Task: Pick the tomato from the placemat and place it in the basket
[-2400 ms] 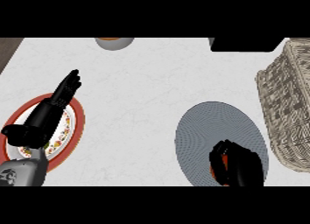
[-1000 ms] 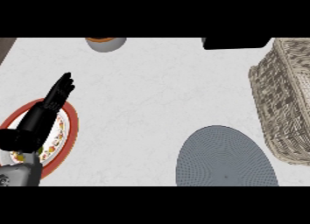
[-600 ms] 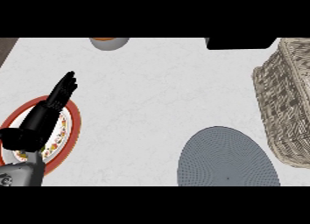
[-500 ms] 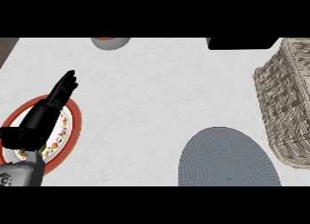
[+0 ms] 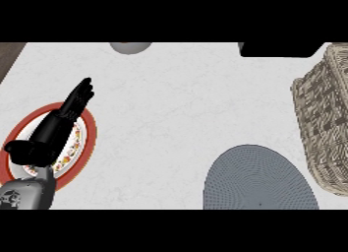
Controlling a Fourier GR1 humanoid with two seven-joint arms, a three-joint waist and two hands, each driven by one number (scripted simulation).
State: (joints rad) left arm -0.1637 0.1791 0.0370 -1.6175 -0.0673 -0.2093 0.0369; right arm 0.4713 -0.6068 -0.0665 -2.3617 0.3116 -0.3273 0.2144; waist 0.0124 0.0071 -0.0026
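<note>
The grey round placemat (image 5: 258, 178) lies at the lower right with nothing on it. No tomato shows anywhere in the head view. The wicker basket (image 5: 333, 113) stands at the right edge, partly cut off by the view. My left hand (image 5: 57, 129) rests open over a plate at the left, fingers straight and pointing up and to the right. My right hand is out of view.
A red-rimmed plate (image 5: 86, 142) with a patterned centre lies under my left hand. A grey bowl (image 5: 130, 47) sits at the top edge. A dark object (image 5: 282, 49) is at the top right. The counter's left edge shows at the upper left.
My right hand, curled round something over the placemat 2.4 s ago, has left the view. The whole scene has shifted slightly right. My left hand stays put.
</note>
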